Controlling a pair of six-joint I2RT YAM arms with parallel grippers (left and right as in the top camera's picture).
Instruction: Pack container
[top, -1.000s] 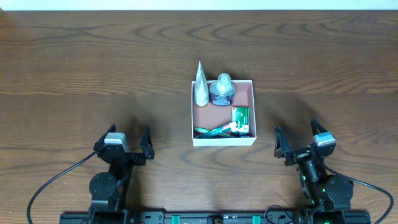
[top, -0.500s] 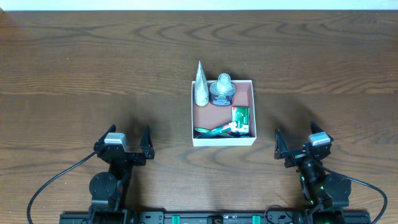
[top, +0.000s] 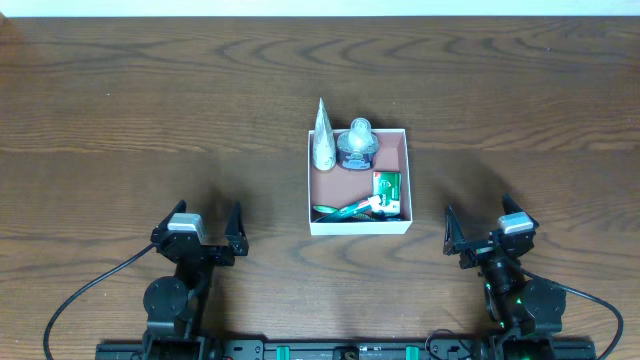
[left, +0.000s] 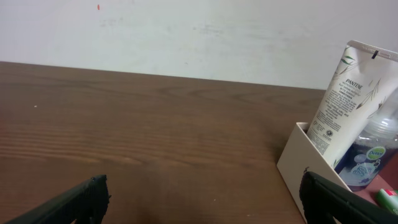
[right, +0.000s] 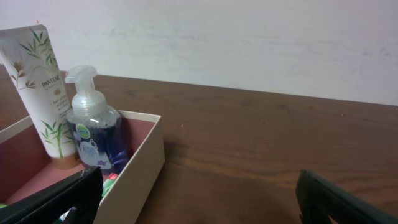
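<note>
The container (top: 404, 180) is a square white-walled box with a pinkish-brown floor at the table's middle. In it stand a white Pantene tube (top: 322, 140) and a blue pump bottle (top: 356, 146); a green box (top: 387, 188) and a green toothbrush (top: 343, 211) lie at its front. The tube (left: 348, 106) and container wall (left: 305, 162) show in the left wrist view; tube (right: 43, 93), bottle (right: 93, 127) and wall (right: 140, 168) show in the right wrist view. My left gripper (top: 208, 225) and right gripper (top: 476, 226) are open and empty, near the front edge.
The dark wooden table (top: 150, 100) runs to a white wall at the back. Black cables (top: 80, 300) trail from both grippers' wrists out to the sides and down to the front edge.
The right gripper has shifted slightly at the front right. The left arm and the container's contents have not moved.
</note>
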